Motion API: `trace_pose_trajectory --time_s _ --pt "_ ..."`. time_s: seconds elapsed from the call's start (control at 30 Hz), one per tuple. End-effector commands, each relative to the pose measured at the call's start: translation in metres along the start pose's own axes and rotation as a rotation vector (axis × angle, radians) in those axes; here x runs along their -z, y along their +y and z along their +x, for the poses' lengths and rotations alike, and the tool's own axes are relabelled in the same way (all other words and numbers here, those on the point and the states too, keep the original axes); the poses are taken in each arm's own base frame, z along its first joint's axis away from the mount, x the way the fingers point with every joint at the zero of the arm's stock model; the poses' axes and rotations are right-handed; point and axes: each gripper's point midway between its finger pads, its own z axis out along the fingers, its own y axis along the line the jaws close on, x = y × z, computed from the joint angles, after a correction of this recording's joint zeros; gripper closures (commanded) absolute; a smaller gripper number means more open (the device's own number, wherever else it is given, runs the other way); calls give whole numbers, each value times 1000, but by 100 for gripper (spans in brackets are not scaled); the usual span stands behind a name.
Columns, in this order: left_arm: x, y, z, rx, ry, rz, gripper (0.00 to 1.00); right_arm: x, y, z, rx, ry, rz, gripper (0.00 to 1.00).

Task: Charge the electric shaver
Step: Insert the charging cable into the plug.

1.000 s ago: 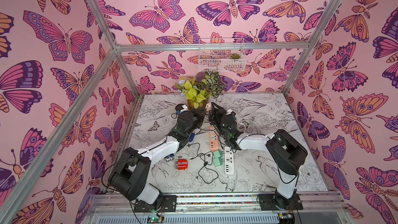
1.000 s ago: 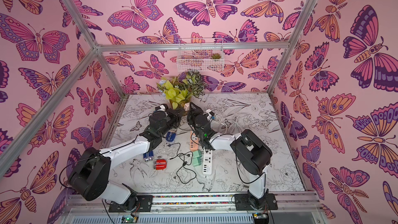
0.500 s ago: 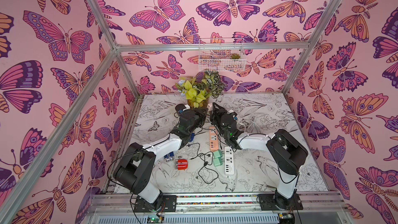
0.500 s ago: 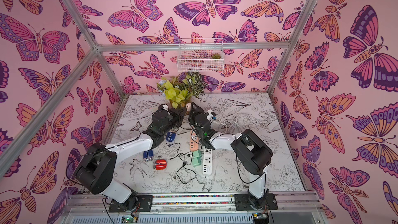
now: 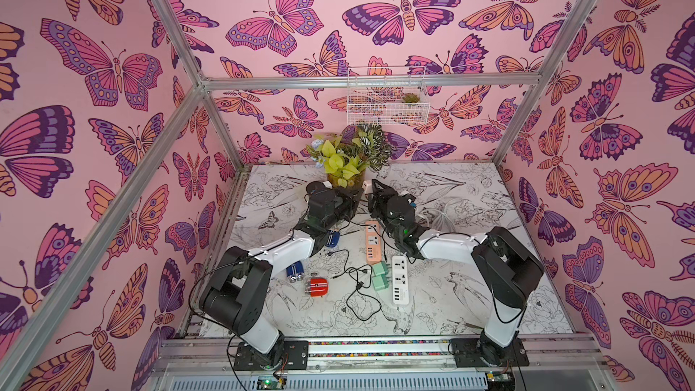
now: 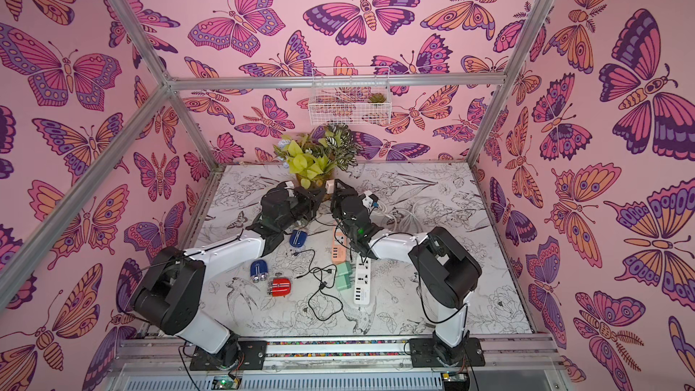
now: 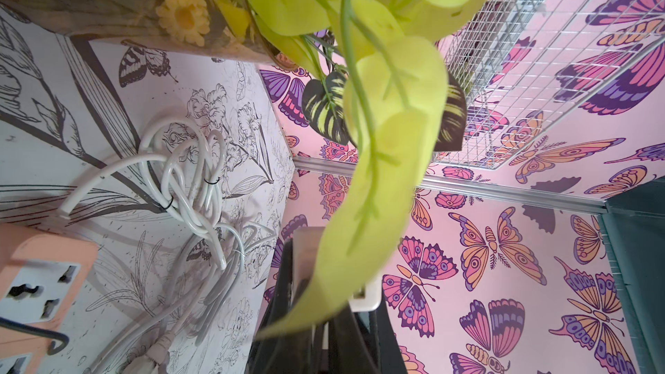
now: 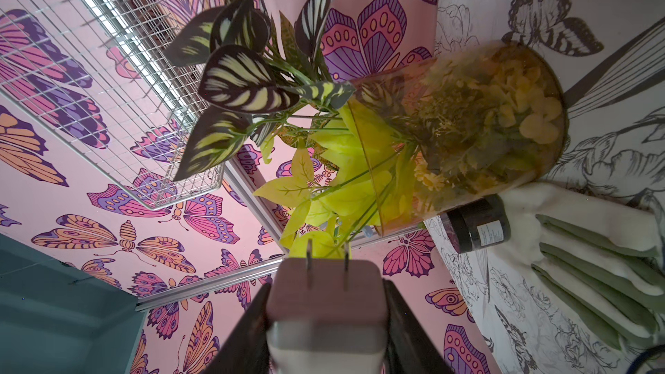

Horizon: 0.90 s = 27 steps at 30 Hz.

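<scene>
My right gripper (image 8: 326, 293) is shut on a pink-and-white plug adapter (image 8: 325, 322), its two prongs pointing away from the wrist. In both top views this gripper (image 5: 373, 190) meets my left gripper (image 5: 355, 197) tip to tip in front of the plant vase (image 5: 346, 179). The left gripper (image 7: 322, 282) is shut. A yellow-green leaf (image 7: 363, 188) hides its tips, and the adapter's white end (image 7: 365, 296) shows just beyond them. A thin black cable (image 5: 357, 283) lies coiled on the table. Two blue shavers (image 5: 333, 238) (image 5: 294, 271) and a red one (image 5: 316, 286) lie near the left arm.
An orange power strip (image 5: 372, 244), a white power strip (image 5: 400, 280) and a green adapter (image 5: 380, 276) lie mid-table. A bundle of white cord (image 5: 440, 216) sits behind the right arm. A wire basket (image 5: 387, 101) hangs on the back wall, and folded towels (image 8: 590, 253) and a dark jar (image 8: 478, 224) lie by the vase.
My left gripper has moved toward the vase and the right gripper's adapter. The right gripper has hardly shifted.
</scene>
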Motion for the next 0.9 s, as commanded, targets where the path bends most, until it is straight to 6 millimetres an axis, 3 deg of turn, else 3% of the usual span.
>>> trace_pose_trajectory --time_s 0.0,0.33,0.6,0.67,0.7,0.8,0.87 --pt "-9 -4 46 -29 189 16 100 27 29 95 -32 364 17 100" --pt "-5 2 64 -41 313 -29 100 25 24 93 17 406 100 100" --pt "-7 2 63 -27 341 -30 100 25 25 94 8 416 103 100" --pt "-5 0 63 -35 346 -30 100 24 25 86 12 393 110 100" --pt "-2 -1 64 -39 347 -33 94 24 24 80 21 376 121 100" --pt "13 -4 64 -81 327 -50 60 19 25 56 40 318 142 100" --pt "25 -5 66 -106 313 -68 45 17 29 41 52 281 156 100"
